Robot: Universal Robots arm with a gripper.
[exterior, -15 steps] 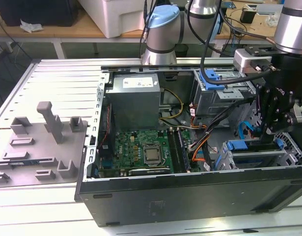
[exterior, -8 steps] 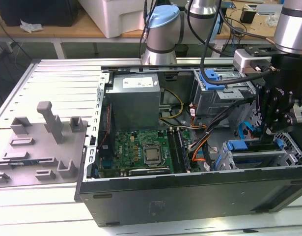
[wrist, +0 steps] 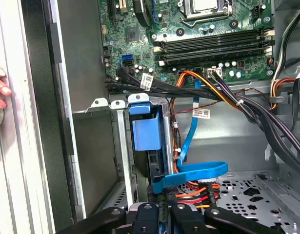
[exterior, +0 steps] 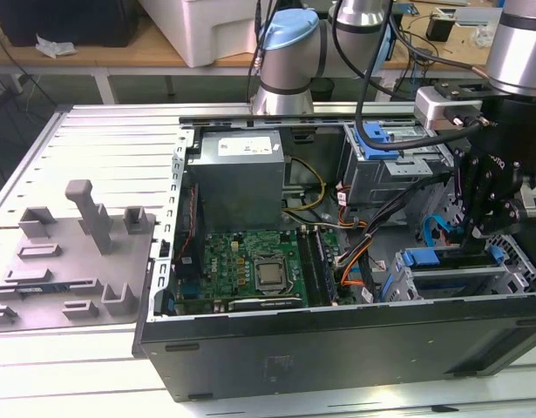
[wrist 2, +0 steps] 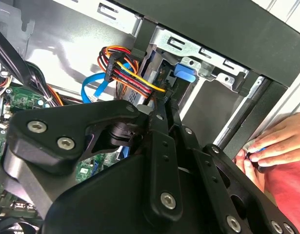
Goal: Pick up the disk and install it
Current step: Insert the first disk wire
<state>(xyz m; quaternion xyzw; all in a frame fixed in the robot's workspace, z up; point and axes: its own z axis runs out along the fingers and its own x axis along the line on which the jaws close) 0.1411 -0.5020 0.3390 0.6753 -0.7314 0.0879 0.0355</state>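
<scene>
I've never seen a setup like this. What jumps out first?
An open computer case lies on its side, its green motherboard bared. The black gripper reaches into the drive cage at the exterior view's right, beside a blue carrier tab. A person's hand is off to the side of the case.

The matte black metal pincer (wrist: 162,214) hangs inside a black-and-grey steel computer case (exterior: 337,348). Just beside it sits a bright blue plastic drive-carrier tab (wrist: 146,131) in a silver metal bay (wrist: 115,146). A flat light-blue ribbon cable (wrist: 189,173) loops near red, orange, yellow and black wires (wrist 2: 132,73). Beyond lies a green motherboard (exterior: 250,266).
</scene>
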